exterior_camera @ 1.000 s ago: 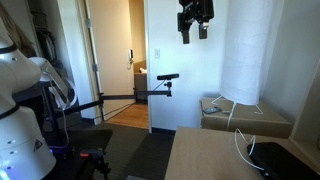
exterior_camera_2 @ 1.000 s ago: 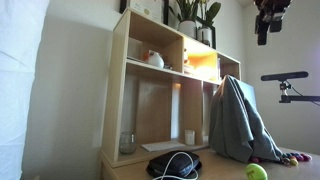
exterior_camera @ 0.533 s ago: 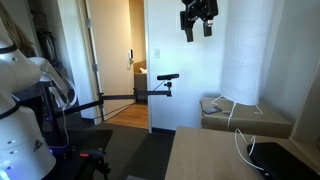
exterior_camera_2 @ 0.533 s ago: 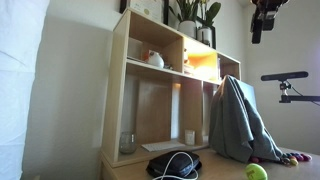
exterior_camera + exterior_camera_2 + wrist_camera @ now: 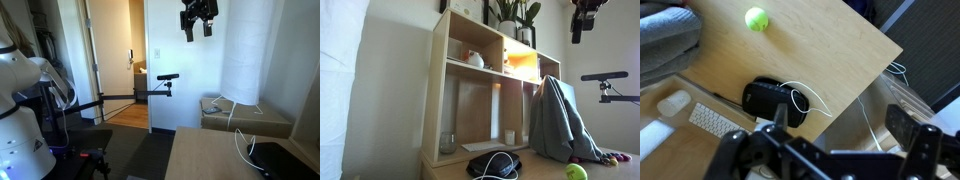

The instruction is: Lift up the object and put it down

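Seeing gripper [image 5: 195,22] [image 5: 582,16] high up near the ceiling, spread fully wide, clamping nothing. Spotting green ball [image 5: 757,18] far below the jaws on the wooden table [image 5: 840,50], well apart from them, up and left of the fingers [image 5: 780,112] in the wrist view; same ball [image 5: 576,172] near the foot of a grey cloth [image 5: 558,120] in an exterior view. Round, so no long axis or heading to report. Reading the shelf unit [image 5: 438,90] compartments, all lower than the jaws and off to one side: upper one with a white teapot-like thing [image 5: 472,60]; lit one [image 5: 520,65], contents unclear; lower one with a glass jar [image 5: 447,143] and a small white cup [image 5: 509,137]. Noting plants [image 5: 515,12] on top, about level with the jaws. Nearer the jaws than the ball in the wrist view, finding a black case [image 5: 775,98] with a white cable [image 5: 810,98] looped over it. Also a cardboard box [image 5: 248,120] well below the jaws, contents not visible
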Tool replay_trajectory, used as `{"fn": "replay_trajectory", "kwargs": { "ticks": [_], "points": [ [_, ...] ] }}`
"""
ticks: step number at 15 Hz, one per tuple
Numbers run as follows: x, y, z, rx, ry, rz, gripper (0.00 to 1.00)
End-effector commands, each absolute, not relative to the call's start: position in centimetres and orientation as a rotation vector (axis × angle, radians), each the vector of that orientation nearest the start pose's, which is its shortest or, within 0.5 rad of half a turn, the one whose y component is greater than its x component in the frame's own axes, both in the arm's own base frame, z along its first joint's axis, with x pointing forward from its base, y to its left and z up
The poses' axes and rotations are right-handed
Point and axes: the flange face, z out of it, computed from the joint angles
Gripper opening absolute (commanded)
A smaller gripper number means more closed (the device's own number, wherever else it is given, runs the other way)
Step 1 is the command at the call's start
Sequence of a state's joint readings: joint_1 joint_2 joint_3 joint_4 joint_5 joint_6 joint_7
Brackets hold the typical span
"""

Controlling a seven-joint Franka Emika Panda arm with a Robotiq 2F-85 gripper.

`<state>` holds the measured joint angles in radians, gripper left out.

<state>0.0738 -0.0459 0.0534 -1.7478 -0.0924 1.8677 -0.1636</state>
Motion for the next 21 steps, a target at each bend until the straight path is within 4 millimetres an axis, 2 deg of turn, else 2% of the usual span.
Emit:
{"fn": "replay_trajectory", "kwargs": {
  "ticks": [1, 3, 6, 11, 17, 19, 20, 21],
  "points": [
    [56.5, 6.7, 59.2, -3.210, -0.484, -0.262, 1.00],
    [57.4, 6.3, 58.9, -3.216, -0.466, -0.246, 1.00],
    [58.8, 4.5, 58.2, -3.215, -0.384, -0.224, 1.00],
    [60.9, -0.8, 57.6, -3.176, -0.201, -0.210, 1.00],
    [61.9, -7.1, 58.4, -3.077, 0.031, -0.244, 1.00],
    [62.0, -8.1, 58.5, -3.061, 0.077, -0.255, 1.00],
    [61.5, -7.7, 58.0, -3.085, 0.028, -0.265, 1.00],
    [61.6, -8.1, 58.0, -3.081, 0.041, -0.270, 1.00]
  ]
}}
